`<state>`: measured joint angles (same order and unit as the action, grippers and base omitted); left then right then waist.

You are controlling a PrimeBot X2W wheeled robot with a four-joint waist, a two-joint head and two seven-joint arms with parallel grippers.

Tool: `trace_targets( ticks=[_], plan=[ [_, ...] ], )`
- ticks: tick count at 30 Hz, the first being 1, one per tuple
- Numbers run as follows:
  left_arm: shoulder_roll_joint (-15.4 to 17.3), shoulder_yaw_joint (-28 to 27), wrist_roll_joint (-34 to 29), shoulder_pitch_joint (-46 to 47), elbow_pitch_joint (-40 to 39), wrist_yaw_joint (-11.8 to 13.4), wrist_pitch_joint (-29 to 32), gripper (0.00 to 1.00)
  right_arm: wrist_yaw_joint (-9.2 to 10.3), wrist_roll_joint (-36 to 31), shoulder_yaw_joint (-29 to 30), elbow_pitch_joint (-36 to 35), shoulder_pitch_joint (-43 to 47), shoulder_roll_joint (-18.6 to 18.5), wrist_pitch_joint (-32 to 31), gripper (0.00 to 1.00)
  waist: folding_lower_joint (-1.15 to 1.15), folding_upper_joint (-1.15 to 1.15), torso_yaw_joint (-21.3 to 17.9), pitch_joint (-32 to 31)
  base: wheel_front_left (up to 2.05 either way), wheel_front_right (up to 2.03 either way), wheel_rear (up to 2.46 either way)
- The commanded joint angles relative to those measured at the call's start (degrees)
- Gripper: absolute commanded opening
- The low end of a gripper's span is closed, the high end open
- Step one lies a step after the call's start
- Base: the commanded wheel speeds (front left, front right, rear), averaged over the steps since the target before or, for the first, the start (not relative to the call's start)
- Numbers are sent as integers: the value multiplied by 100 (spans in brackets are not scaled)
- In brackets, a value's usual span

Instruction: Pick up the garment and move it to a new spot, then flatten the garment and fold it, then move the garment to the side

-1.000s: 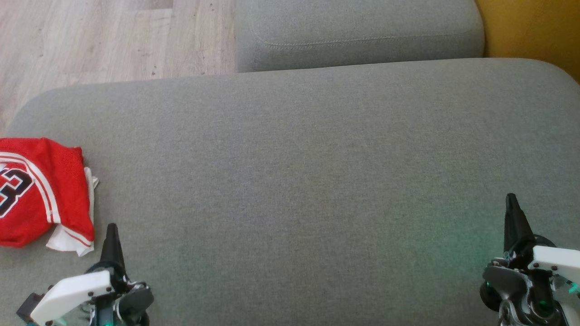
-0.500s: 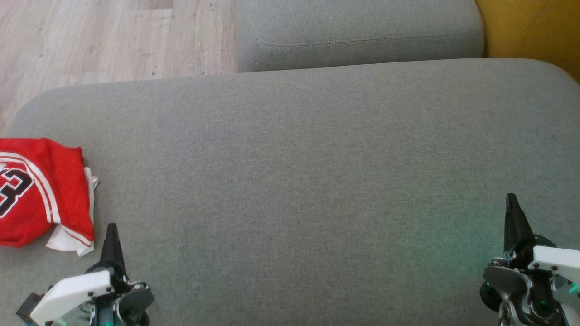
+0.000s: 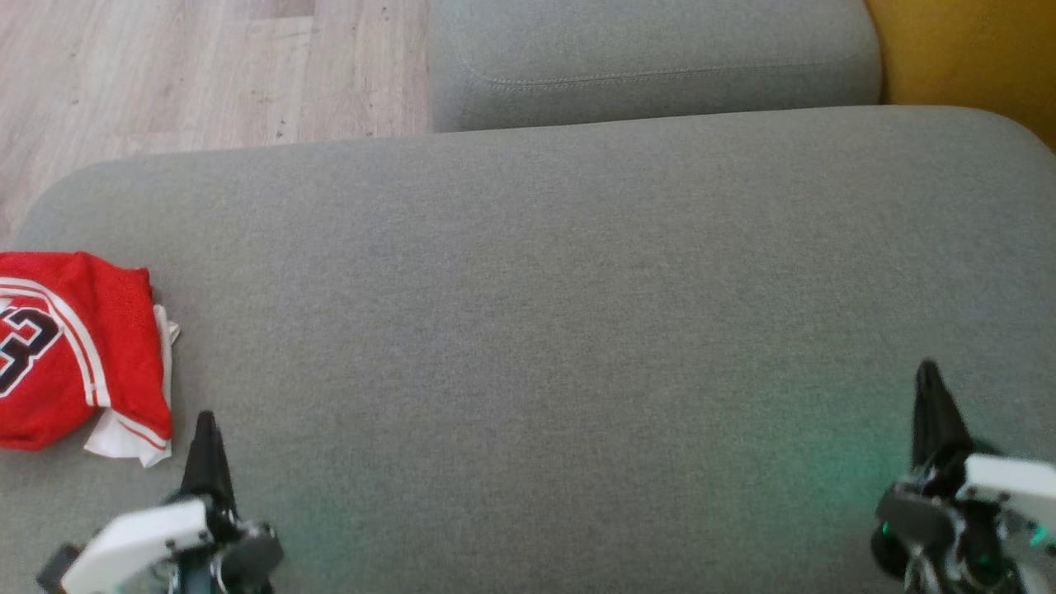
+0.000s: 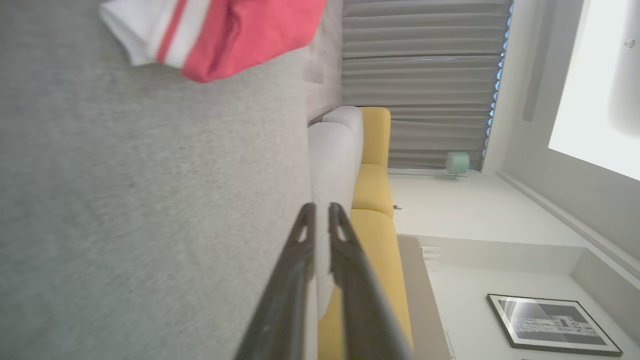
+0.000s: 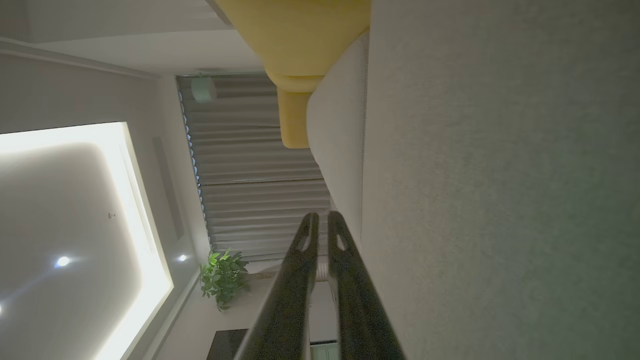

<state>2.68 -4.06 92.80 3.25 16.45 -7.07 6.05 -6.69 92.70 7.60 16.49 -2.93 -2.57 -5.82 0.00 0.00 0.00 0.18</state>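
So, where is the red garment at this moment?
In the head view the red garment lies at the left edge of the grey cushion, just left of the left gripper.

White wrist shells (image 3: 136,536), black tapered fingers (image 3: 208,462)

Home living room: grey fabric sofa seat (image 3: 577,289), wood-plank floor (image 3: 165,74), yellow sofa (image 4: 375,190), pleated curtains (image 4: 420,75), potted plant (image 5: 222,277), framed picture (image 4: 550,322), recessed ceiling lights (image 5: 62,261).
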Motion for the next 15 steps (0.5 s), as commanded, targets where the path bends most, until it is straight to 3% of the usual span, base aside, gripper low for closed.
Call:
trace_targets(
  ticks=[1, 4, 15],
  plan=[
    [-4, 18, -1, -28, 75, 1, -2, 100, 11, 0, -5, 79, 26, 9, 1, 100, 0, 0, 0, 0, 0, 0, 0],
    [-27, 32, -2, -185, 321, 1, -8, 100, 16, -1, -13, 336, 168, 47, 6, 100, 0, 0, 0, 2, 0, 0, 0],
    [7, 40, -382, -66, 315, -3, -193, 100, 8, -252, -193, 282, 32, -28, 191, 100, 0, 0, 6, 33, 0, 0, 0]
  ],
)
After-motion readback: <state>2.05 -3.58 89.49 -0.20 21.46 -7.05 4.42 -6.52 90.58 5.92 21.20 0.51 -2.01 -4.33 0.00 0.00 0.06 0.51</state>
